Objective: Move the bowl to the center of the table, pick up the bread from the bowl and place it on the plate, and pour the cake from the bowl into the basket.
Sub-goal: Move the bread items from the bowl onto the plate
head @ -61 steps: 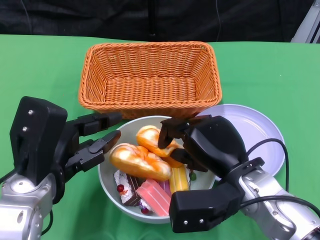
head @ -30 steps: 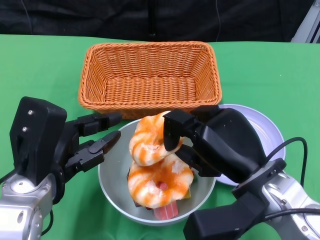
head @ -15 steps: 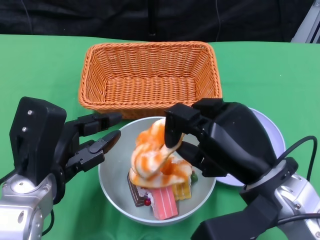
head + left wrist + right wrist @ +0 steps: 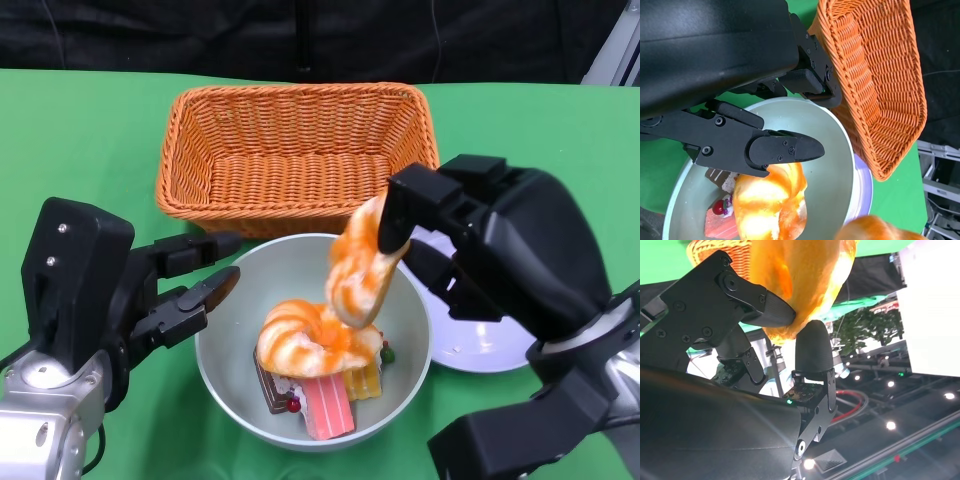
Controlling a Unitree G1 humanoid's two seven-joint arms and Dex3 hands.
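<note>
A: Where does the bread stand against the bowl?

B: One bread roll (image 4: 360,268) hangs in the air over the bowl (image 4: 232,300), above its side nearest the plate (image 4: 490,345). The right hand (image 4: 490,250) holds it: in the right wrist view the black fingers (image 4: 812,352) pinch the roll's orange crust from two sides, so the roll sits clamped between them. A second bread (image 4: 318,342), a glazed ring, lies inside the bowl on top of the cake slices (image 4: 325,402).

A: And the left hand?

B: The left hand (image 4: 150,290) sits at the bowl's rim on the side away from the plate. Its fingers (image 4: 195,292) are spread and hold nothing; in the left wrist view one fingertip reaches over the rim above the bread ring, while another lies along the outside of the bowl. Whether any of them touches the rim cannot be told.

A: What else lies around the bowl?

B: The woven orange basket (image 4: 298,150) stands just behind the bowl, its near wall close to the bowl's far rim. The white plate lies just beside the bowl, partly hidden under the right hand. All of it rests on the green desk (image 4: 90,130). The cake slices, pink, yellow and brown with a red cherry, sit at the bottom of the bowl toward the robot.
</note>
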